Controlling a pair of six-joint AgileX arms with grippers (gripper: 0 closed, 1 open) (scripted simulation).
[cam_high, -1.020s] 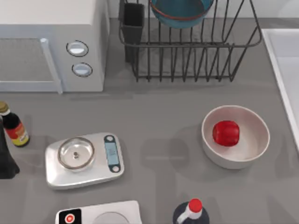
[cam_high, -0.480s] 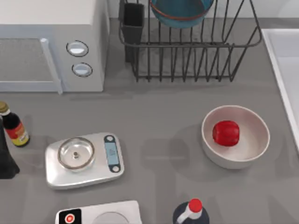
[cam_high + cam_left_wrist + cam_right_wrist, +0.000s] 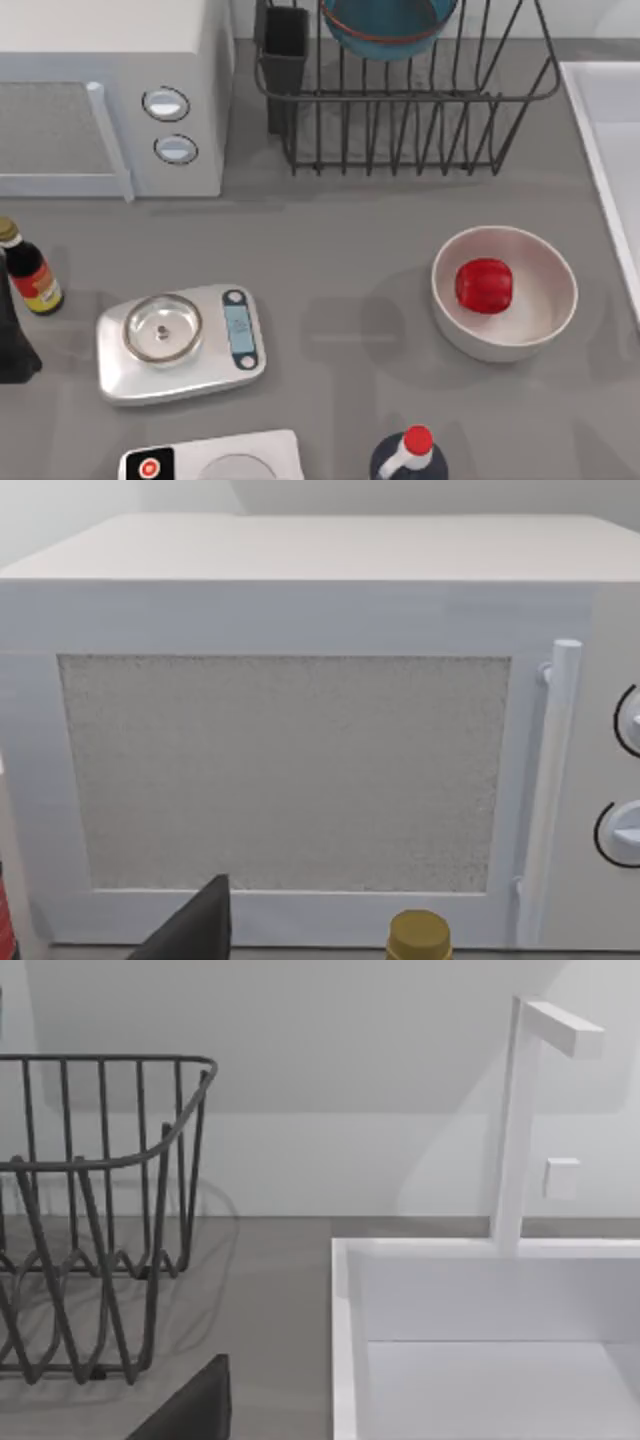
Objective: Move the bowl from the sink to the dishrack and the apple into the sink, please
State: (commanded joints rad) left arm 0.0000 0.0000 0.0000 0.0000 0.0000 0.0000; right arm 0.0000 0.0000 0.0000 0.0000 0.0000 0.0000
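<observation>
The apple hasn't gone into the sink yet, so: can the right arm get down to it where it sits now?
Probably yes. The apple lies alone in the open white bowl, at the top view's right near the sink, with nothing above it. The bowl's wall may crowd the fingers.

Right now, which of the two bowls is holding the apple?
The plain white bowl on the table's right side holds the apple. The teal-blue bowl with the red-orange line sits in the dishrack, empty of fruit.
</observation>
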